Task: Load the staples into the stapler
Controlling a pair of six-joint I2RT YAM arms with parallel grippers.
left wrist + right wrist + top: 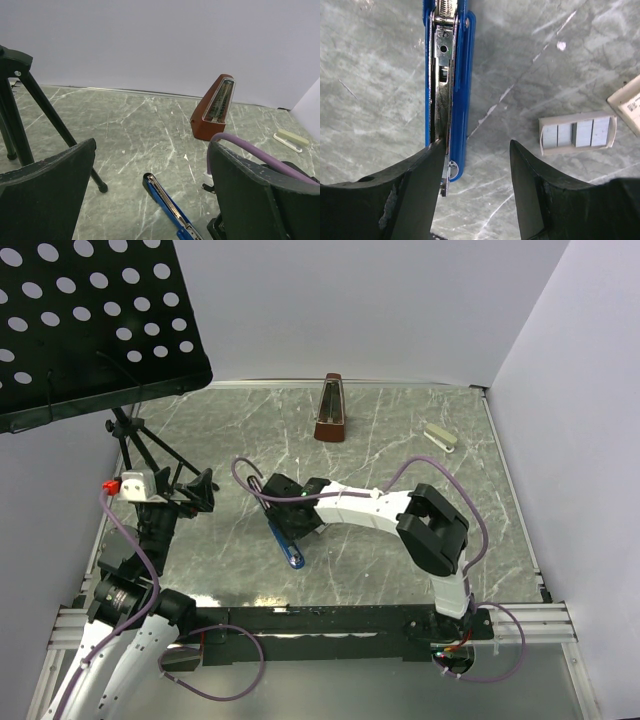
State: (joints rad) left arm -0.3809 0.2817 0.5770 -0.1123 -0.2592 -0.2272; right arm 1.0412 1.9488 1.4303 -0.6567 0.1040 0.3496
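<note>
Left gripper [152,143]: jaws spread wide, nothing between them. It hangs beside the tripod [50,125] at the left of the table and takes no part in this step.

Blue stapler [462,75]: lies flat on the table [370,75], opened out, with its metal magazine channel exposed. I judge it ready to receive a strip, and no strip shows in the channel.

Right gripper [475,145]: released and empty, poised just above the stapler's end. One finger [415,175] overlaps the channel edge in the wrist view; I cannot tell whether it touches.

Staples [577,134]: silvery strips in their small open tray, on the table to my right, apart from the stapler. The sleeve [627,102] lies just beyond.

Step in hand: grasping the stapler. The next move calls for closing on the stapler.
</note>
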